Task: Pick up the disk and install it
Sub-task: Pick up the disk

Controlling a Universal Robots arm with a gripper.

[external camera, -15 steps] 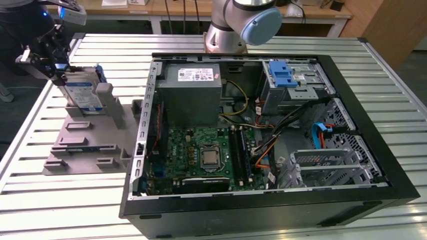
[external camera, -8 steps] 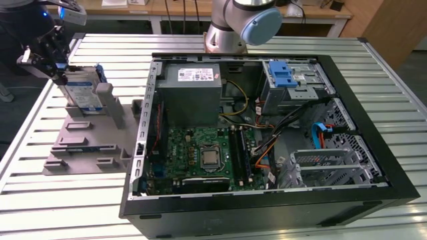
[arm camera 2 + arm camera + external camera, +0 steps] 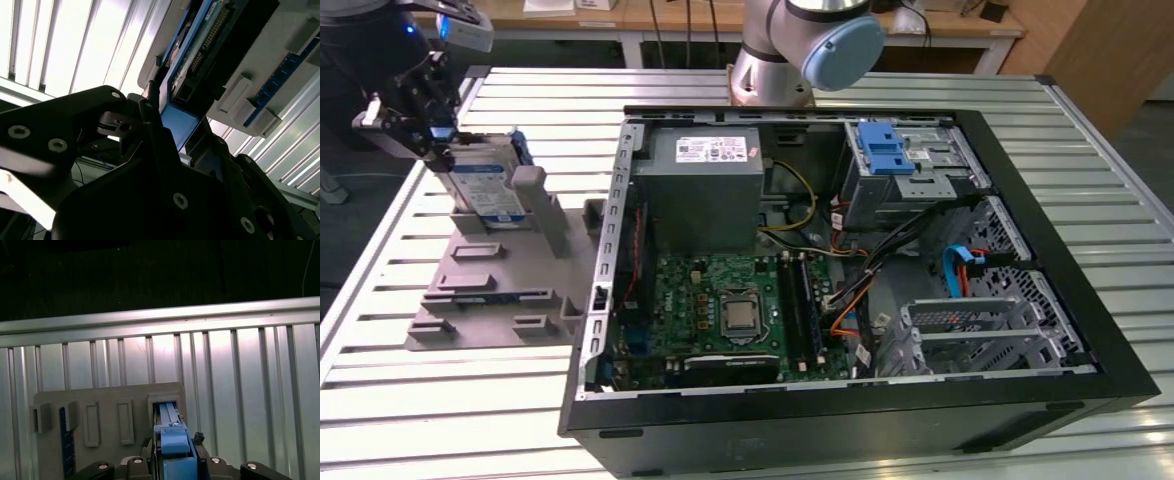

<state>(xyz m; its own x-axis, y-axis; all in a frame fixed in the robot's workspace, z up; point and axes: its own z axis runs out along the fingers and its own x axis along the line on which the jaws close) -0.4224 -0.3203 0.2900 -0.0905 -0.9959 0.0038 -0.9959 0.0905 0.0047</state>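
Gripping stage of pick-up: my tool [image 3: 434,145] is clamped on the disk [image 3: 483,190], which stands upright in the grey holder [image 3: 487,280] on the table [image 3: 427,400]. Next move, I judge, calls for a straight lift along the slot.

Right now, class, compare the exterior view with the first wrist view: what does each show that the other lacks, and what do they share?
Exterior view: the open computer case with its motherboard and grey power supply, and the arm's base behind it.
First wrist view: an end-on look into the slot where the disk stands, and the dark floor beyond the table edge.
Shared: the gripper closed on the disk's blue carrier, the grey fixture holding it, and the slatted metal table.
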